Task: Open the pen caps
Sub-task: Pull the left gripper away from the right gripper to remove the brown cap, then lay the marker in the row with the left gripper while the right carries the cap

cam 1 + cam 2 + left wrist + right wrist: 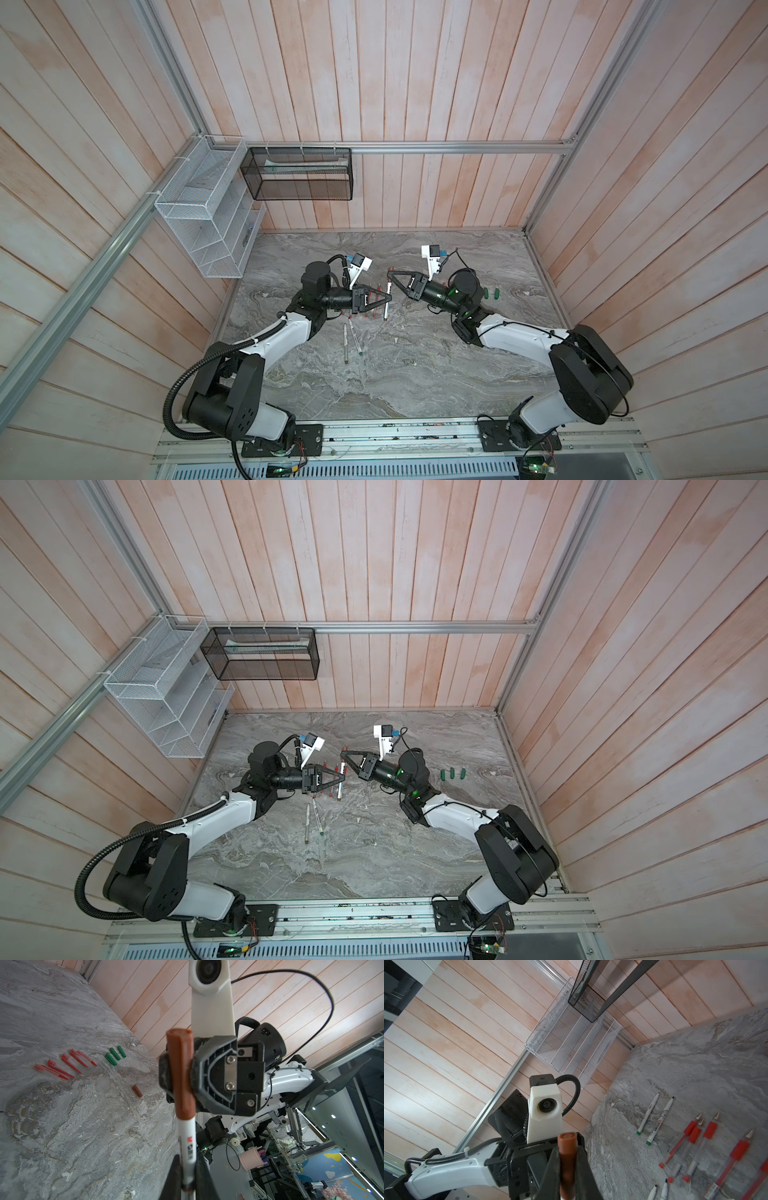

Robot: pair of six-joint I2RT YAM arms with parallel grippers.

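A white pen (188,1147) with a brown pen cap (180,1072) on its end is held in the air between the two arms. My left gripper (188,1180) is shut on the white barrel. My right gripper (566,1167) is shut on the brown cap (566,1159). In both top views the left gripper (389,300) meets the barrel from the left, and the right gripper (391,272) holds the cap end just behind it. Loose pen caps lie on the table to the right: several red ones (62,1064), three green ones (115,1055) and one brown one (137,1091).
Uncapped white markers (351,343) and several red pens (691,1142) lie on the marble table (395,374) under and in front of the left gripper. A white mesh basket (199,208) and a black mesh basket (299,174) hang on the back-left walls.
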